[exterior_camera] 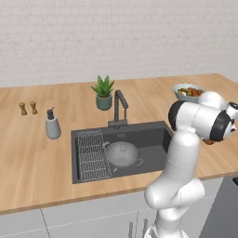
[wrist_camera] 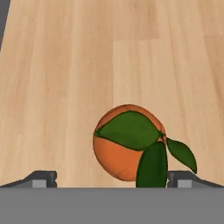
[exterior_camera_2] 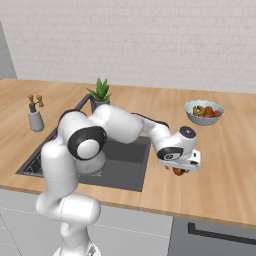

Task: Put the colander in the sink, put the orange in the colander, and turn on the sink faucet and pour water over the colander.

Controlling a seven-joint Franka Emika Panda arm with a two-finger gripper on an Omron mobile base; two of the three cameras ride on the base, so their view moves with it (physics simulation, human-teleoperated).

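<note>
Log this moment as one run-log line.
colander: in sink | orange: on counter, between open tool tips | faucet: no water

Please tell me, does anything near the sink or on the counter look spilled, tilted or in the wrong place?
Nothing stands out. The colander sits upright in the sink beside the wire rack. The orange lies on the wooden counter between the fingertips of the open hand. No spill shows.
</note>
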